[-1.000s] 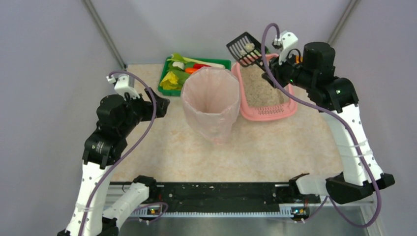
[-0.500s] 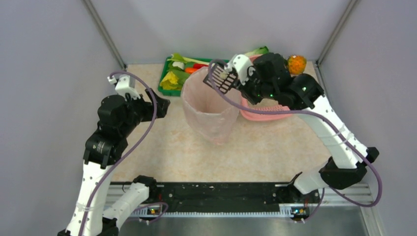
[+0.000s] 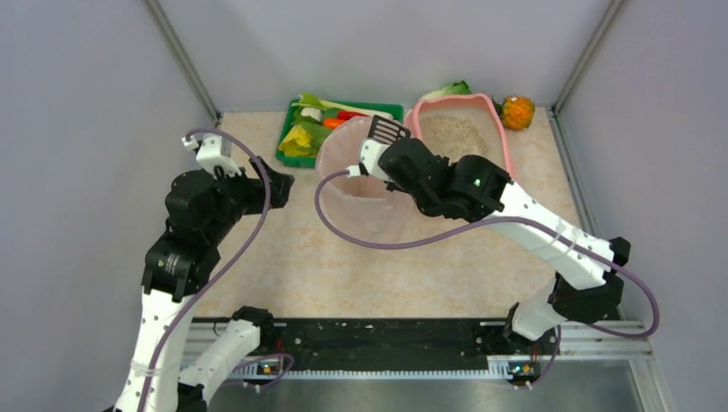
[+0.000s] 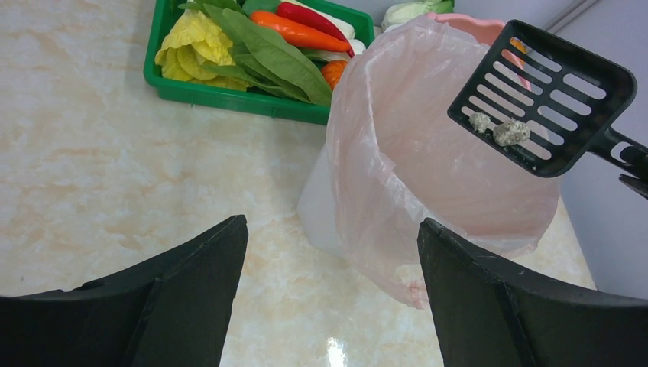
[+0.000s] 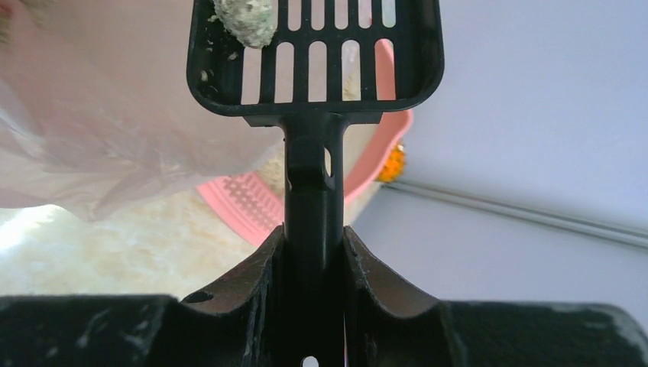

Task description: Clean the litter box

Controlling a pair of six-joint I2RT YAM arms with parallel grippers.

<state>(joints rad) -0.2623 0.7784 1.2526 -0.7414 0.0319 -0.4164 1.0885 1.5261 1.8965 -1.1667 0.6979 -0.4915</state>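
The pink litter box [image 3: 504, 130] with beige litter stands at the back right; its slotted grate end shows in the right wrist view [image 5: 246, 203]. My right gripper [image 3: 378, 160] is shut on the handle of a black slotted scoop [image 3: 387, 130] and holds it over the far rim of the bag-lined pink bin [image 3: 365, 199]. Grey clumps [image 4: 510, 131] lie on the scoop [image 4: 552, 90]; one clump [image 5: 246, 18] also shows in the right wrist view, where the gripper [image 5: 313, 256] clamps the handle. My left gripper [image 4: 332, 256] is open and empty, left of the bin [image 4: 428, 176].
A green tray [image 3: 288, 160] of vegetables stands at the back, left of the bin, and also shows in the left wrist view [image 4: 229, 98]. An orange ball [image 3: 517, 112] lies right of the litter box and a leafy green [image 3: 451, 88] behind it. Grey walls enclose the table.
My right arm has swung the loaded scoop left, from above the litter box to over the bin, uncovering the litter box. The left arm has barely moved.
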